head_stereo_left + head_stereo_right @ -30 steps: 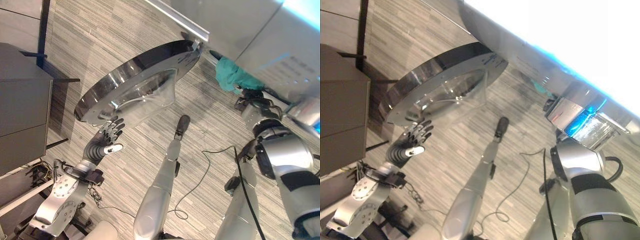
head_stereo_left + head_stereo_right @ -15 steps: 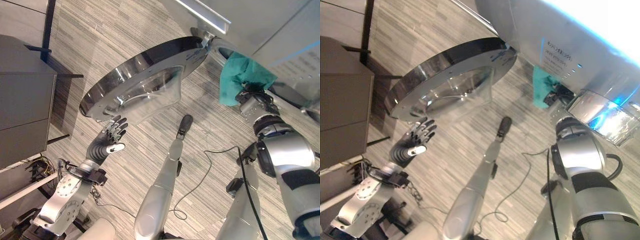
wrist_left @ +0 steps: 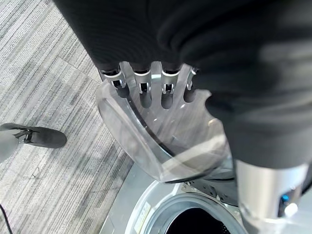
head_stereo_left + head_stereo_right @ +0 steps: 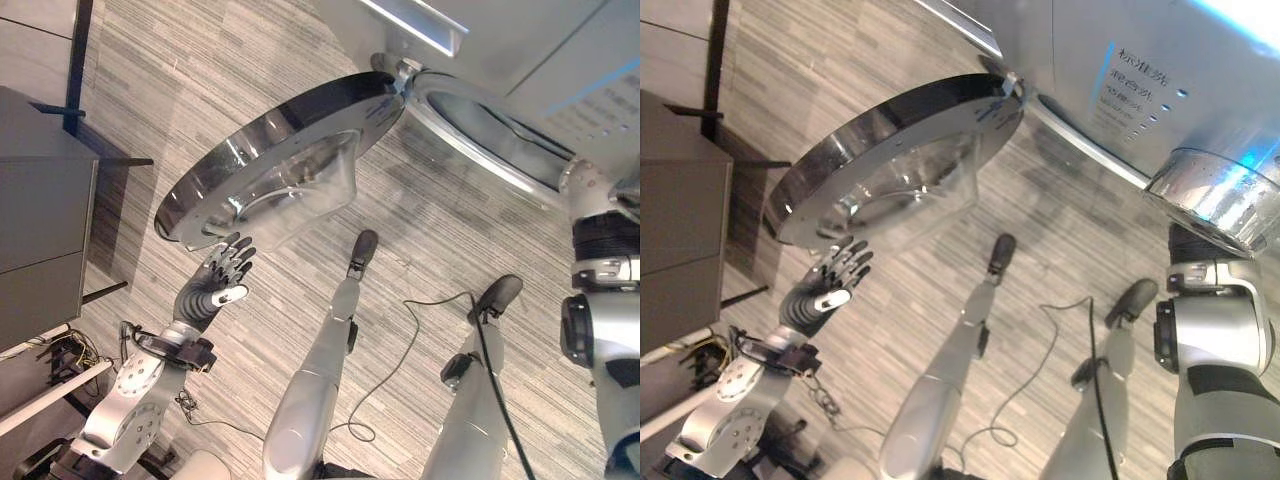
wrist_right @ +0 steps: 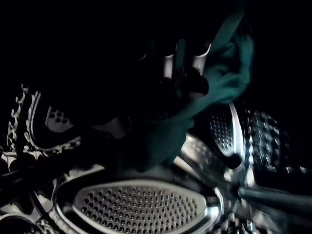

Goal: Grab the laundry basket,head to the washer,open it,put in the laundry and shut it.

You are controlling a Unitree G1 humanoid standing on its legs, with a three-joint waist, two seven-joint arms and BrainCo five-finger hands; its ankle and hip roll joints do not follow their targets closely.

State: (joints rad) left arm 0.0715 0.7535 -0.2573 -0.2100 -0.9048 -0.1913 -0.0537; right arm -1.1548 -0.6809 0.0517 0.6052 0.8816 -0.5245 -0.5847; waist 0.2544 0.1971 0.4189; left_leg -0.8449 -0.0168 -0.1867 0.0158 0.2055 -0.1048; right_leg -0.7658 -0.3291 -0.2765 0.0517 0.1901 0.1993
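Cloth held inside the drum [image 5: 146,209]

The green cloth [image 5: 165,131] is pinched in the right hand [image 5: 183,73] within the washer [image 4: 1090,60] — it could snag on release. The left hand [image 4: 225,270], fingers spread, braces the open door [image 4: 270,170].

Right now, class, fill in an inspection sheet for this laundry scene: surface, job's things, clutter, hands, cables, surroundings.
Surface: grey striped floor.
Job's things: washer with its round door swung open; a green cloth inside the perforated drum.
Clutter: nothing seen.
Hands: left hand, fingers straight, at the door's edge; right hand inside the drum, fingers curled on the cloth.
Cables: left out, the robot's own.
Surroundings: dark cabinet to the robot's left.
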